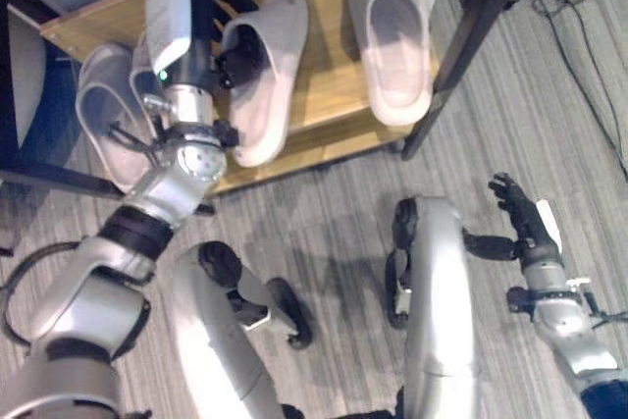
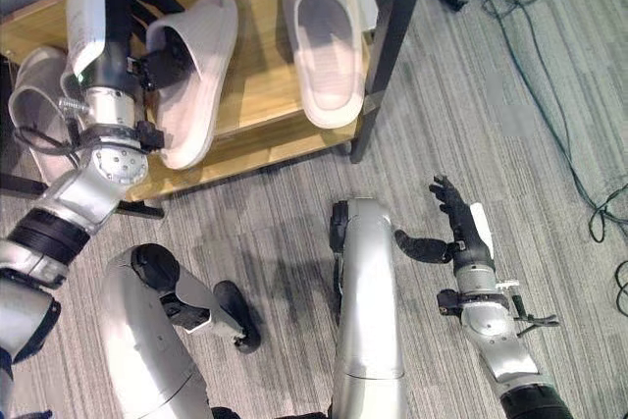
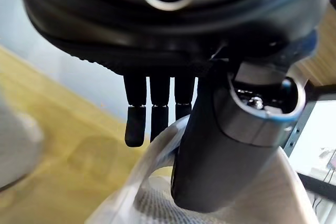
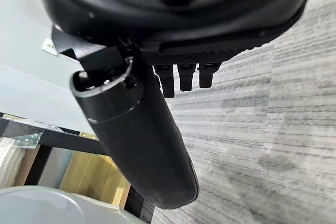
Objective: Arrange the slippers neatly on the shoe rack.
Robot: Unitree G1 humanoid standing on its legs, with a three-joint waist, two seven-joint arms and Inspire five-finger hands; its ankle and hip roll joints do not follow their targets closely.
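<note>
Shoe rack (image 1: 324,95): wooden shelf, black frame, on striped grey carpet (image 1: 549,144).
Four pale slippers on shelf.
Right slipper (image 1: 391,36) lies flat, sole down, apart from others.
Middle slipper (image 1: 263,76) tilted, heel end overhanging front edge.
Left hand (image 1: 211,7) grasps middle slipper: thumb inside strap opening, fingers (image 3: 135,119) curled over outer side.
Two left slippers at shelf's left end, partly hidden behind left arm.
Right hand (image 2: 459,218) over carpet, well apart from rack, fingers relaxed, holding nothing.
</note>
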